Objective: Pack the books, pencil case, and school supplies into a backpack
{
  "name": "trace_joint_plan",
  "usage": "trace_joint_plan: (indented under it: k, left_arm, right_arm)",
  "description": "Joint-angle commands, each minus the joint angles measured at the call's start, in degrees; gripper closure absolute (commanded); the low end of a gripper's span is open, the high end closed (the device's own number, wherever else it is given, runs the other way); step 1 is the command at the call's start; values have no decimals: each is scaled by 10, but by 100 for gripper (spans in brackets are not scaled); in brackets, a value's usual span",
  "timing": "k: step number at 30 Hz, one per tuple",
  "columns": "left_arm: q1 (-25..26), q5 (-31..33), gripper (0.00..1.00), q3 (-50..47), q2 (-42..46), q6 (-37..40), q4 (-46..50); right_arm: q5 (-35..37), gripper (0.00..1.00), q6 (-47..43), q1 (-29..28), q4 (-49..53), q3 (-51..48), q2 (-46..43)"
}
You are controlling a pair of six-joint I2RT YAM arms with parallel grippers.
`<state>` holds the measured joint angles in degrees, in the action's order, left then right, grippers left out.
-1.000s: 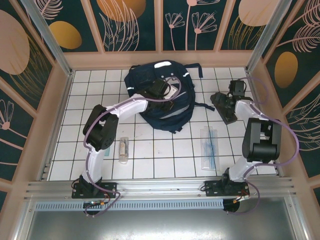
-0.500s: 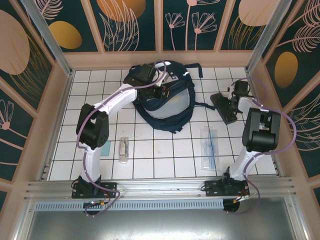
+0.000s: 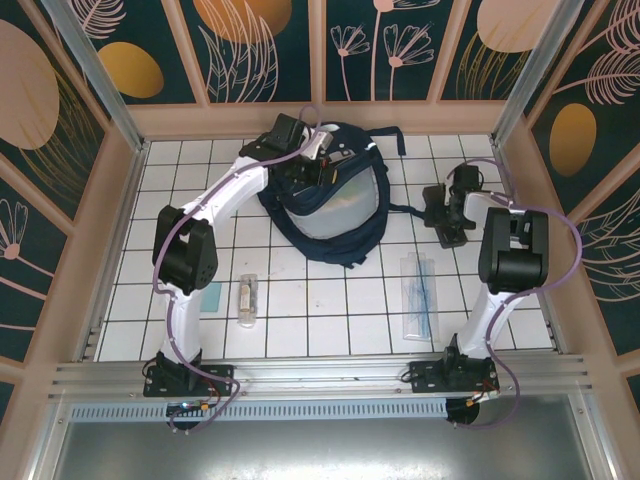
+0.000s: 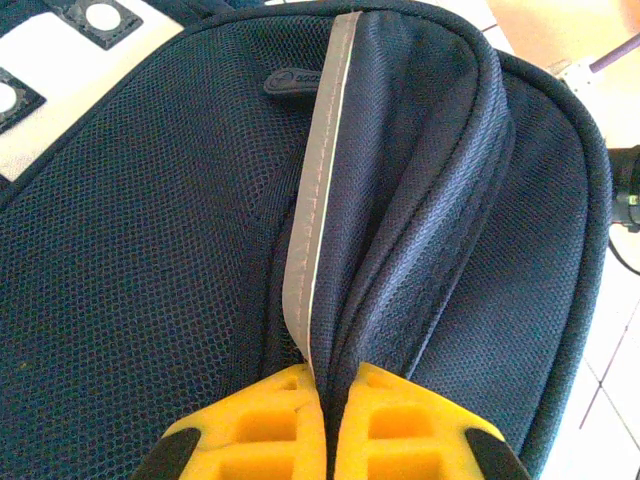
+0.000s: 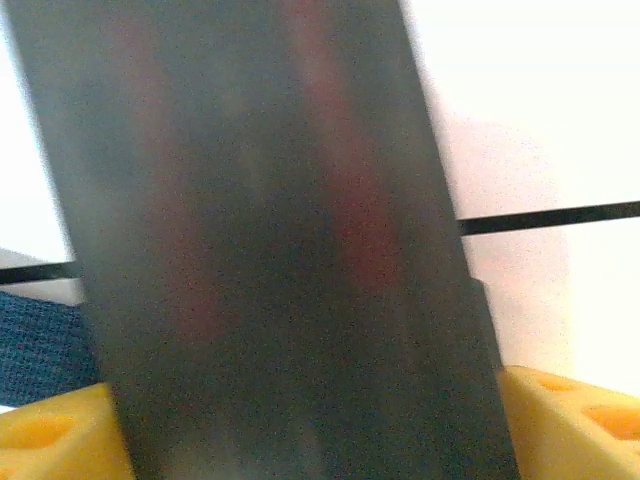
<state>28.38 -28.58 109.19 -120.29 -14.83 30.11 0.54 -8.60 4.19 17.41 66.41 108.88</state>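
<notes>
**Backpack.** The backpack (image 3: 340, 240) lies flat on the white-tiled table (image 3: 330, 320), at the far centre, close to the back wall. A pale grey-white panel takes up its middle, with navy fabric around it. In the left wrist view, the navy mesh fabric is gathered into a raised fold, and a reflective stripe (image 4: 318, 200) runs along that fold.

**Left fingers.** The left arm (image 3: 235, 190) reaches across to the far end of the backpack. The left fingers (image 4: 265, 420) are clenched together on the fold. The stripe and the fabric ridge run straight into the seam between the two yellow tips, and no gap shows there.

**Pencil case.** The pencil case (image 3: 443, 222) lies on the table to the right of the backpack, near the right wall and just beside a dark backpack strap (image 3: 405, 210).

**Right fingers.** The right arm (image 3: 510, 250) bends back over the pencil case. The right fingers (image 5: 565, 415) stand wide apart, one on each long side of the pencil case (image 5: 270, 220), which appears dark and blurred between them. Each yellow tip meets an edge of the case. Whether they are pressing on it cannot be determined.

**School supplies.** All three items lie flat on the table, apart from both sets of fingers.
- The clear sleeve (image 3: 420, 295) is at near right.
- The tube-like packet (image 3: 247, 298) is at near left.
- The pale-teal card (image 3: 211, 295) is just beside the packet.
</notes>
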Motion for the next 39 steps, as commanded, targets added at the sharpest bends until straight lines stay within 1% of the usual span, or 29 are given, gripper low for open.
trace_joint_plan:
  k: [1,4,5,6,8,10,11,16,19,23,27,28,30,31,33,35,39]
  left_arm:
    - [-2,-34,100,41,3,-18,-5]
    - [-1,-42,100,45,1,-24,-10]
    - [-2,-42,100,47,0,-26,-10]
    - [-1,-43,100,49,-1,-27,-10]
    - [-2,-43,100,51,0,-29,-12]
    - [-2,-40,100,50,2,-30,-15]
    - [-2,-39,100,50,4,-31,-16]
    - [-2,-41,100,49,6,-49,-37]
    - [-3,-45,100,49,5,-59,-51]
    - [-2,-52,100,44,6,-73,-71]
    - [-3,-61,100,35,8,-88,-92]
    - [-3,-63,100,32,9,-93,-99]
    - [-3,-69,100,20,18,-108,-121]
    - [-3,-70,100,15,21,-114,-130]
    - [-3,-72,100,9,29,-125,-146]
    - [-3,-76,100,-2,37,-137,-164]
    - [-3,-82,100,-25,51,-156,-192]
  right_arm:
    - [28,30,0,-1,25,6,25]
    - [10,42,14,-4,36,24,23]
    - [6,45,17,-6,39,31,20]
    - [6,46,21,-7,42,35,17]
    - [6,52,31,-9,48,43,2]
    - [6,52,41,-10,55,46,-18]
    - [-8,52,48,-10,59,45,-30]
    - [-25,52,85,-12,83,33,-102]
    - [-52,52,110,-20,91,21,-151]
    - [-117,52,143,-50,84,2,-208]
    - [-158,52,196,-100,41,-14,-241]
    - [-158,53,216,-112,24,-20,-244]
    - [-182,53,264,-139,-25,-36,-243]
    - [-190,53,285,-149,-45,-44,-240]
    - [-175,53,343,-174,-95,-61,-231]
    - [-185,53,396,-193,-151,-79,-216]
    - [-195,53,468,-236,-227,-76,-162]
